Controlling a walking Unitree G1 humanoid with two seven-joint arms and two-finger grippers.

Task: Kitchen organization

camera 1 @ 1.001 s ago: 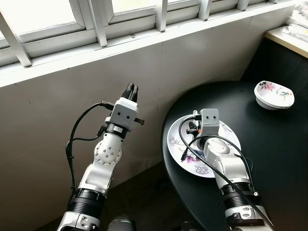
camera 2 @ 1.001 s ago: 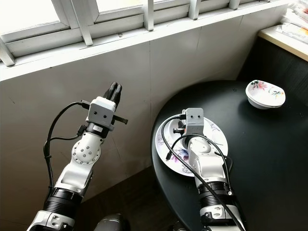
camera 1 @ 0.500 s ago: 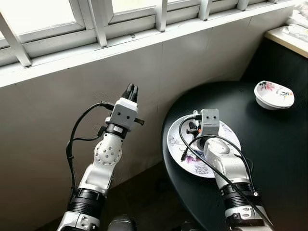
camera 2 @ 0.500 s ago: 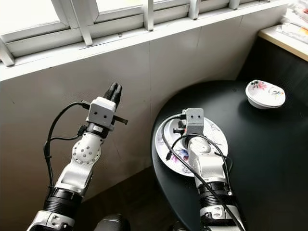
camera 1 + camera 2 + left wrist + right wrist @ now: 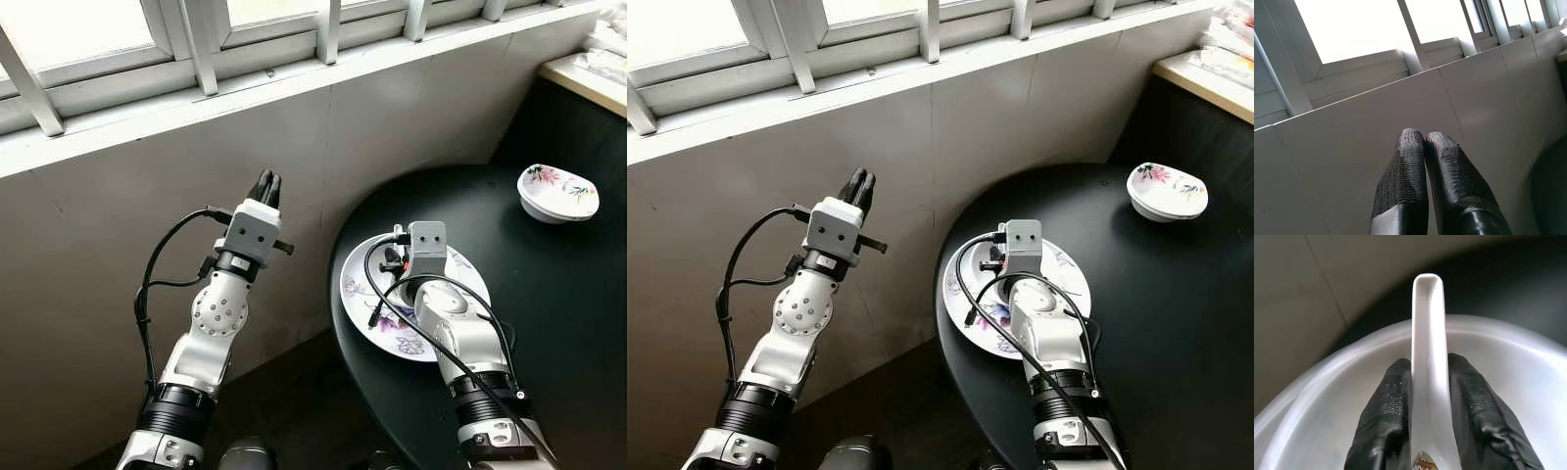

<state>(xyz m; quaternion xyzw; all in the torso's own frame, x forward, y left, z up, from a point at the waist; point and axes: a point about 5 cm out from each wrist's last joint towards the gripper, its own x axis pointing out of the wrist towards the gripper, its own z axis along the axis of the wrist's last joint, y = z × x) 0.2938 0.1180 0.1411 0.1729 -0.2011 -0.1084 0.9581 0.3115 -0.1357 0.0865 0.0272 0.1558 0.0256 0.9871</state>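
Observation:
My right gripper point(image 5: 1429, 369) is shut on the handle of a white ceramic spoon point(image 5: 1427, 308), with one black finger on each side of it. It is held low over a white floral plate point(image 5: 364, 294) at the near left edge of the round black table point(image 5: 558, 304). In the eye views the wrist camera block point(image 5: 427, 239) partly hides the fingers and the spoon. My left gripper point(image 5: 266, 184) is raised off the table to the left, close to the pale wall. Its fingers point(image 5: 1405, 166) are shut and hold nothing.
A small floral bowl point(image 5: 557, 192) sits at the table's far right. A window sill with white bars point(image 5: 294, 78) runs above the wall. A light counter edge point(image 5: 588, 78) shows at the top right. Dark floor lies below the left arm.

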